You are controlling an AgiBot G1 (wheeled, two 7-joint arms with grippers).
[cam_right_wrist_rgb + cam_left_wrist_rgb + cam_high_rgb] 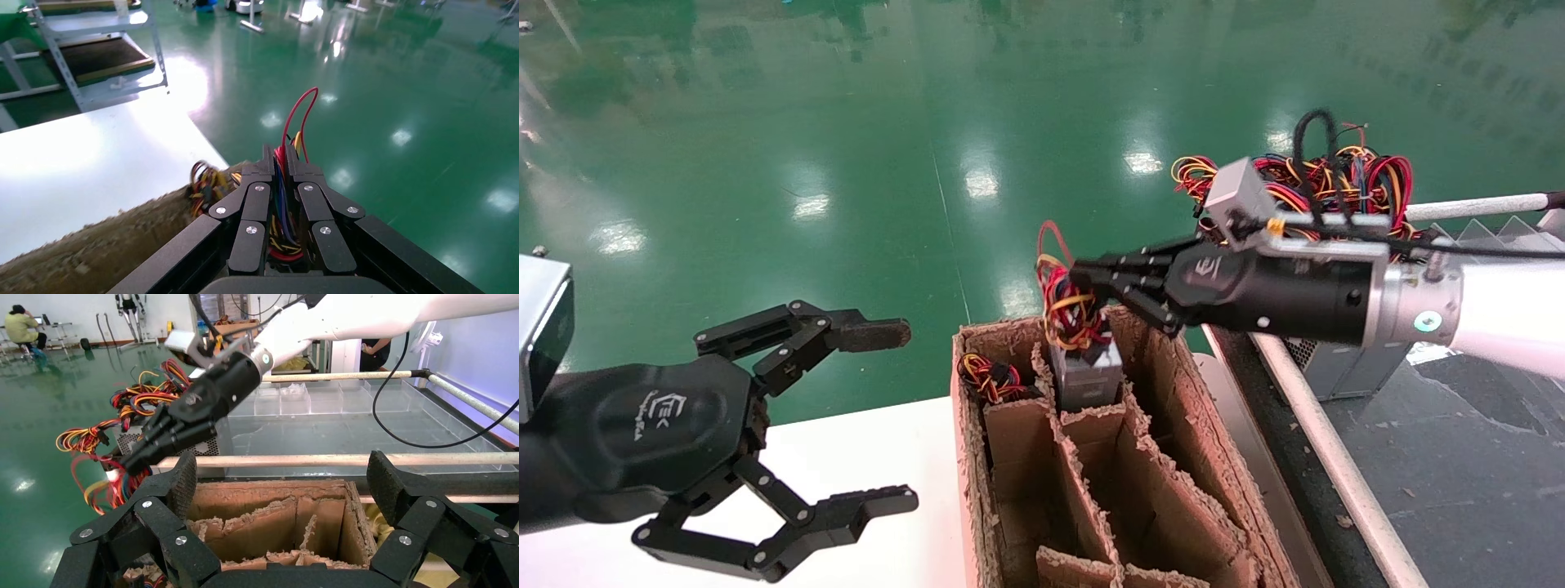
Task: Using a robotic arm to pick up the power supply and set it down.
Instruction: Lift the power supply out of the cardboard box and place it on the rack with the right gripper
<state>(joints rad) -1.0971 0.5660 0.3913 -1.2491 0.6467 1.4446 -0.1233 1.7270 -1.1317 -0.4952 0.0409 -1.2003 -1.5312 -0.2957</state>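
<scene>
Grey power supply [1085, 369] stands partly out of your cardboard box [1222, 457]; right gripper [1088, 287] pinches its wire bundle [1065, 306]. Setting down remains. Left gripper [878, 416] hangs spread.

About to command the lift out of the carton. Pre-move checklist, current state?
1. Right gripper shut on the wire bundle: ok.
2. Grip on the metal case of the power supply itself: not ok, wires only.
3. Power supply upright in its cardboard box slot: ok.
4. Left gripper open, apart from the box: ok.
5. Wires free of the dividers: cannot tell.
</scene>
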